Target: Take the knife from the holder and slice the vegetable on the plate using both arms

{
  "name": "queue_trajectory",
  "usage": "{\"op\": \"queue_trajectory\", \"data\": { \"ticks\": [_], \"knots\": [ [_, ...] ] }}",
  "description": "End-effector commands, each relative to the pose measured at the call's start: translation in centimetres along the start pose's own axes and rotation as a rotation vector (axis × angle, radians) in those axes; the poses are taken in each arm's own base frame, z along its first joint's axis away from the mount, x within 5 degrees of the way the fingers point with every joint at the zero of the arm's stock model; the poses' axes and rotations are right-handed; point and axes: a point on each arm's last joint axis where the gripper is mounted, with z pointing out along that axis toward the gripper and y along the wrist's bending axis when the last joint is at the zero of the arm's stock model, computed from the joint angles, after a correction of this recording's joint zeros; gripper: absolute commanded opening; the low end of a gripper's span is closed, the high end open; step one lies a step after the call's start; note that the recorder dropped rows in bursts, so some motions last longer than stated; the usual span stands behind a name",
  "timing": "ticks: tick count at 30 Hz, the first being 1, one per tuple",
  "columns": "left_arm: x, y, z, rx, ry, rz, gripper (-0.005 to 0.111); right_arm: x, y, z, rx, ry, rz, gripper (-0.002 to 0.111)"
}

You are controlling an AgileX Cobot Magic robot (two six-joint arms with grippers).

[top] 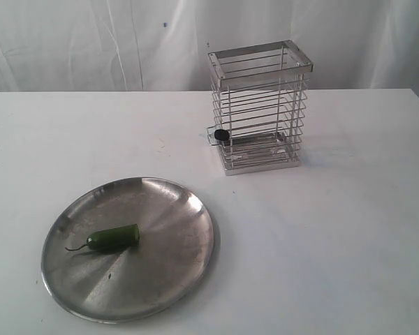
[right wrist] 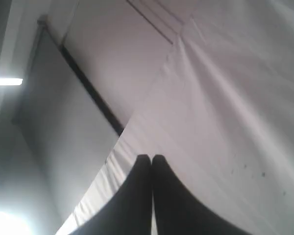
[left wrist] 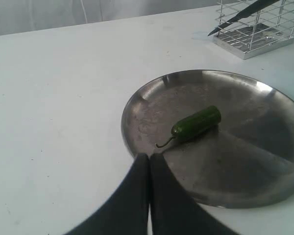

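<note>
The vegetable (top: 114,238), a small glossy green pepper with a curled stem, lies on its side on the round steel plate (top: 164,209) at the front left of the table. Behind it to the right stands the wire holder (top: 258,105). In the left wrist view the knife (left wrist: 240,14) leans inside the holder (left wrist: 257,36), its dark pointed tip poking out through the wires. My left gripper (left wrist: 150,155) is shut and empty, hovering above the table well short of the plate. My right gripper (right wrist: 151,156) is shut and empty, pointing at a white curtain. Neither arm shows in the exterior view.
A white table (top: 335,230) carries everything, with a white curtain (top: 91,42) behind its far edge. A small black knob (top: 222,135) sticks out of the holder's lower left side. The right wrist view shows only the curtain, a wall and a ceiling light (right wrist: 5,82).
</note>
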Motion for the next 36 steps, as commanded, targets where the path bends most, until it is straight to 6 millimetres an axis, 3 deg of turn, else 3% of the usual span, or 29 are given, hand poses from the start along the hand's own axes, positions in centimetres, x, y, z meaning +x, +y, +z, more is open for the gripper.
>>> {"op": "queue_trajectory", "data": {
  "ticks": [1,4,7,9,10,12,14,17,20,21,24,27,29,31,32,34,36],
  "knots": [
    [0.1,0.0,0.0,0.000,0.000,-0.013,0.000,1.6,1.6,0.7,-0.016,0.350,-0.124,0.000],
    [0.1,0.0,0.0,0.000,0.000,-0.013,0.000,1.7,2.3,3.1,0.055,0.633,-0.297,0.000],
    [0.1,0.0,0.0,0.000,0.000,-0.013,0.000,2.0,3.0,7.4,-0.079,0.843,-0.486,0.000],
    [0.1,0.0,0.0,0.000,0.000,-0.013,0.000,2.6,2.6,10.0,-0.143,0.924,-0.535,0.004],
    [0.1,0.0,0.0,0.000,0.000,-0.013,0.000,3.3,1.3,11.8,-0.143,0.971,-0.581,0.013],
    [0.1,0.0,0.0,0.000,0.000,-0.013,0.000,4.1,-0.9,13.9,-0.099,1.007,-0.672,0.030],
    [0.1,0.0,0.0,0.000,0.000,-0.013,0.000,4.3,-3.6,16.5,0.060,0.994,-0.728,0.047],
    [0.1,0.0,0.0,0.000,0.000,-0.013,0.000,3.0,-5.0,19.3,0.278,0.835,-0.663,0.050],
    [0.1,0.0,0.0,0.000,0.000,-0.013,0.000,1.0,-4.7,21.9,0.321,0.749,-0.822,0.050],
    [0.1,0.0,0.0,0.000,0.000,-0.013,0.000,0.1,-4.4,22.2,0.359,0.708,-0.853,0.050],
    [0.1,0.0,0.0,0.000,0.000,-0.013,0.000,-2.0,-5.2,21.8,0.515,0.691,-1.162,0.050],
    [0.1,0.0,0.0,0.000,0.000,-0.013,0.000,-4.2,-7.2,20.5,0.845,0.740,-1.417,0.050],
    [0.1,0.0,0.0,0.000,0.000,-0.013,0.000,-5.1,-8.1,19.0,1.092,0.811,-1.429,0.050],
    [0.1,0.0,0.0,0.000,0.000,-0.013,0.000,-4.8,-8.8,17.0,1.248,1.013,-1.340,0.049],
    [0.1,0.0,0.0,0.000,0.000,-0.013,0.000,-3.8,-8.9,16.1,1.224,1.176,-1.270,0.049],
    [0.1,0.0,0.0,0.000,0.000,-0.013,0.000,-0.3,-8.1,14.2,0.955,1.604,-0.985,0.045],
    [0.1,0.0,0.0,0.000,0.000,-0.013,0.000,2.9,-6.2,13.8,0.555,1.740,-0.725,0.042]
  ]
}}
